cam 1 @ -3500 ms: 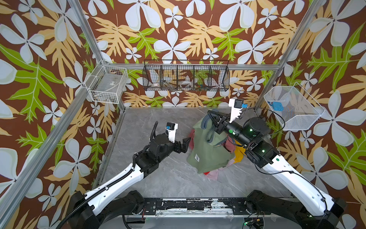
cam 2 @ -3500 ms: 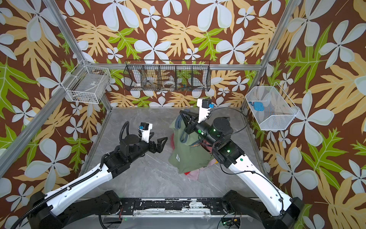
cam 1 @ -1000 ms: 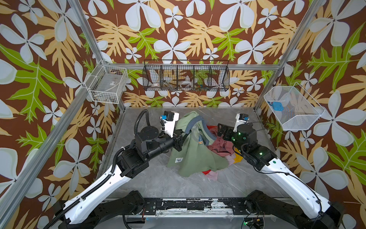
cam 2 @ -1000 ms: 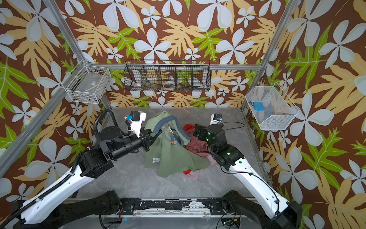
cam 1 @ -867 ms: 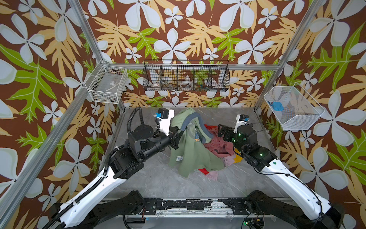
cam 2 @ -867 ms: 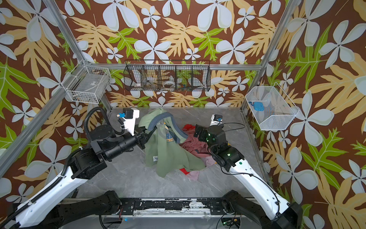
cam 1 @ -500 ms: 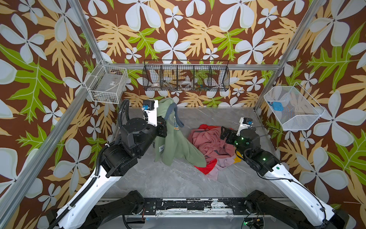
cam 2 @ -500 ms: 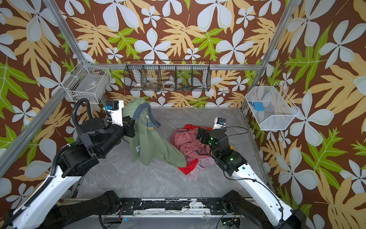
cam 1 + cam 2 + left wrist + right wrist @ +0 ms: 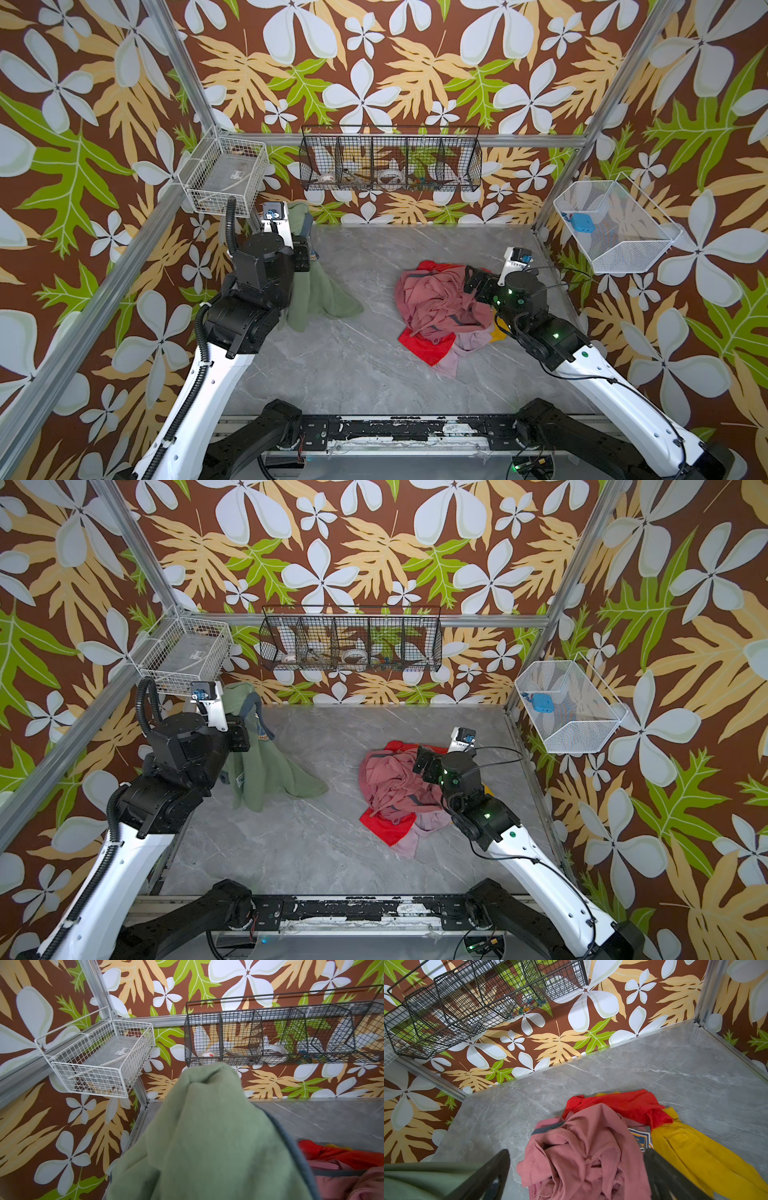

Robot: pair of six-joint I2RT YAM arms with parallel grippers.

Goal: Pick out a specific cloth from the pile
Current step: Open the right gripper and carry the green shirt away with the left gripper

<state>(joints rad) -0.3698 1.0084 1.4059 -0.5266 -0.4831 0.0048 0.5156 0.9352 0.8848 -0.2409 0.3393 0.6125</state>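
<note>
Surface: grey marble-look tabletop (image 9: 365, 374), matte, nothing on it but clothing. Walls (image 9: 395, 62) papered brown with white flowers and green and tan leaves. Aluminium frame posts (image 9: 178, 66) stand at the far corners.

Count: two arms. Three wire baskets hang on the walls:
- white basket (image 9: 224, 174) at far left
- black basket (image 9: 390, 162) on the back wall, split into compartments
- second white basket (image 9: 615, 228) on the right, holding one blue object (image 9: 579, 222)

One green garment lies apart from one heap that shows four colours.

The cloth (image 9: 270, 771), sage green, hangs at the far-left corner from the left gripper (image 9: 243, 737), which is closed on it. Its lower hem trails on the tabletop. Grey-blue neck trim (image 9: 254, 706) and white label (image 9: 240, 779) show in a top view. It is well apart from the pile (image 9: 432, 303), which lies right of centre: dusty pink on top, with red cloth (image 9: 424, 345), lilac piece (image 9: 461, 353) and yellow piece (image 9: 695, 1147).

Right gripper (image 9: 576, 1153) is spread wide over the pile's right edge and holds nothing. It does not touch the pink fabric.

Hidden:
- Left fingers are buried under green fabric in the left wrist view.
- The chest print is mostly folded away.
- The yellow piece is nearly all behind the right arm in both top views.
- The black basket's contents are too small to name, except a tape roll (image 9: 207, 1055).
</note>
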